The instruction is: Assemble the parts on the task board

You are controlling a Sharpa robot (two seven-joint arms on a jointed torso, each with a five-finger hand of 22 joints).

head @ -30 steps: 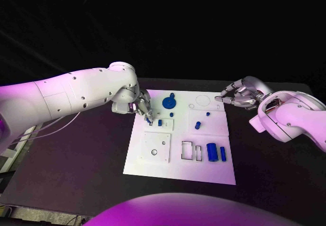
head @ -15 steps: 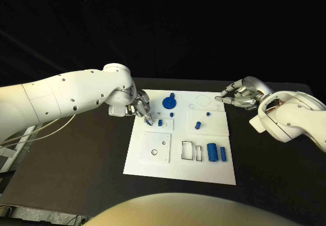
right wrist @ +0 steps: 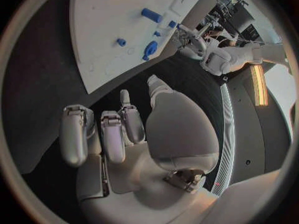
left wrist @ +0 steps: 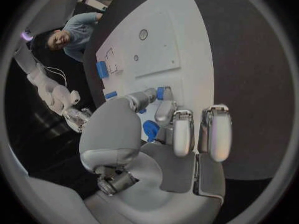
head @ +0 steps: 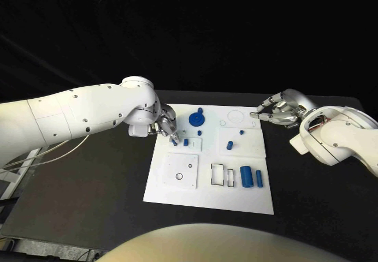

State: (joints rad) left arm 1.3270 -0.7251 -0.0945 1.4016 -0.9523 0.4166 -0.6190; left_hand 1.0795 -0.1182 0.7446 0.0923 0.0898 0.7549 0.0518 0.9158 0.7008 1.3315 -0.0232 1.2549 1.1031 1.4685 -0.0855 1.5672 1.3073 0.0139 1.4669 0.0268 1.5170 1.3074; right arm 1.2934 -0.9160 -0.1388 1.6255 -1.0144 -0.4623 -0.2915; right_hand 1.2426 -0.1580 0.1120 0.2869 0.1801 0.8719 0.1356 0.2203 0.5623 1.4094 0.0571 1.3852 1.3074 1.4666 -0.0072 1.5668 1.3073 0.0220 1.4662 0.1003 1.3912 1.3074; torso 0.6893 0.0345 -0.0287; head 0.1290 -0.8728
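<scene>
Task board: white plate mid-worktop, under the left hand's fingertips.
Left hand: pinching a small blue part; judged best lowered upright, then released.
Right hand: curled, holding nothing, beside the board's far corner.

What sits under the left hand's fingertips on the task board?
Under the left hand, small blue parts stand on the task board beside its fingertips. The fingers pinch one.
</scene>
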